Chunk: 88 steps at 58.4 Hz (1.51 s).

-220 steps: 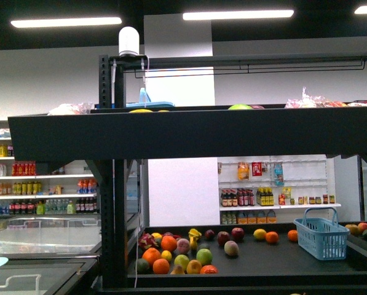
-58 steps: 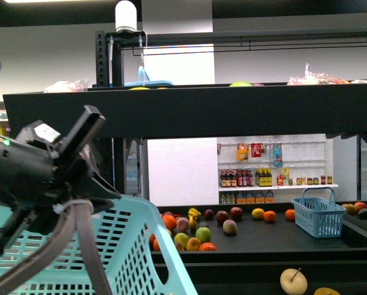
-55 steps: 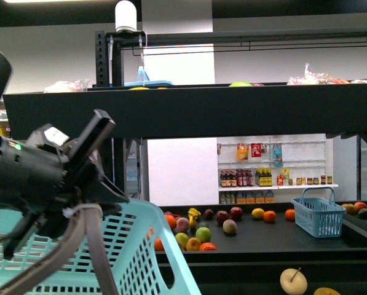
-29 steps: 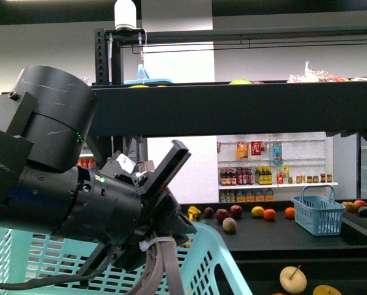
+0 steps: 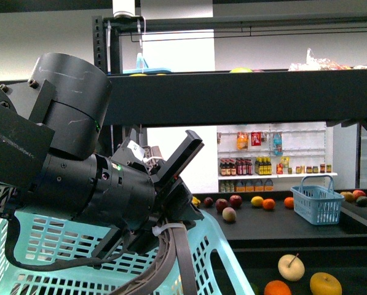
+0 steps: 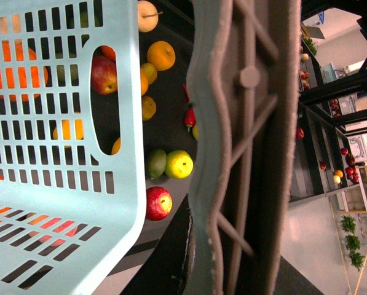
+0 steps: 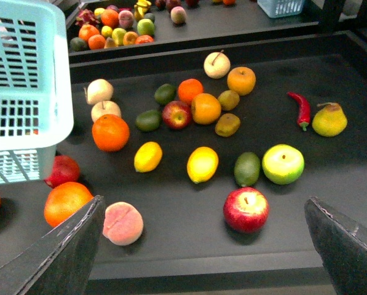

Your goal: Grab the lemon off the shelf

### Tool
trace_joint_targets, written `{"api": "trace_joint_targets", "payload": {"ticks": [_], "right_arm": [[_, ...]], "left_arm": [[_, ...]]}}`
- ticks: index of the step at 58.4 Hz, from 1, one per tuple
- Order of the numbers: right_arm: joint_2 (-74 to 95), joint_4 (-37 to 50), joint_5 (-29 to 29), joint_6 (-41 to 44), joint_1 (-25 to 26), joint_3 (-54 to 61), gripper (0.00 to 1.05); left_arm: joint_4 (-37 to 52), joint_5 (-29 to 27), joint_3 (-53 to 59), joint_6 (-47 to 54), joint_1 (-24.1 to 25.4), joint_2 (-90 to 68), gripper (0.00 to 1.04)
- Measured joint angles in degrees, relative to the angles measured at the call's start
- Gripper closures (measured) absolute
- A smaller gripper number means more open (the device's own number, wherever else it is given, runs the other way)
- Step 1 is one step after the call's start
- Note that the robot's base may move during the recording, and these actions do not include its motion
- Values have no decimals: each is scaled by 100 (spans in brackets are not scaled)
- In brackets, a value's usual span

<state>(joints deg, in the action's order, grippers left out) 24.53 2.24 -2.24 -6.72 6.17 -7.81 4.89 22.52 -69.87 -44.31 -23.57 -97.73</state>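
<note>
Lemon (image 7: 202, 164) lies on a dark deck of the black shelf (image 7: 171, 246) among loose fruit. Taking the deck's far edge as twelve o'clock, a smaller yellow fruit (image 7: 148, 156) sits near it at nine o'clock, a dark green fruit (image 7: 247, 169) just beside it at three, and a red apple (image 7: 246, 209) at about four. The lemon is probably light, firm and hardly fragile, but its waxy, dimpled skin and rounded body could let it roll or squirt out of a pinch. Gripping across the short middle, pointed ends left free, looks safest. The right gripper (image 7: 205, 203) hangs above the deck, jaws spread wide, empty and touching nothing, with the lemon at its twelve o'clock. The left gripper (image 5: 168, 163) is clamped on the handle of a turquoise basket (image 5: 42, 246), holding it.
</note>
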Motion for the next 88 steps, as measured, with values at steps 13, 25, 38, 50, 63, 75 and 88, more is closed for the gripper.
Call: {"api": "trace_joint_targets", "payload": {"ticks": [13, 25, 38, 50, 63, 75, 88], "right_arm": [[3904, 1956, -603, 4, 675, -1705, 7], [8461, 1150, -271, -210, 267, -4690, 7], [10907, 199, 286, -422, -142, -7228, 7], [12010, -72, 522, -601, -212, -8150, 7], [12618, -315, 560, -758, -223, -8929, 7], [13066, -522, 599, -859, -330, -9595, 7], [13422, -704, 713, -874, -415, -10124, 7]], "left_arm": [[0, 11, 0, -7, -4, 0, 92], [0, 2, -2, -7, -7, -7, 92], [0, 11, -4, -4, -7, -9, 92], [0, 7, -4, -4, -7, -9, 92], [0, 9, -4, -4, -7, -7, 92], [0, 7, -4, -7, -7, -9, 92], [0, 13, -4, -4, -7, -9, 92]]}}
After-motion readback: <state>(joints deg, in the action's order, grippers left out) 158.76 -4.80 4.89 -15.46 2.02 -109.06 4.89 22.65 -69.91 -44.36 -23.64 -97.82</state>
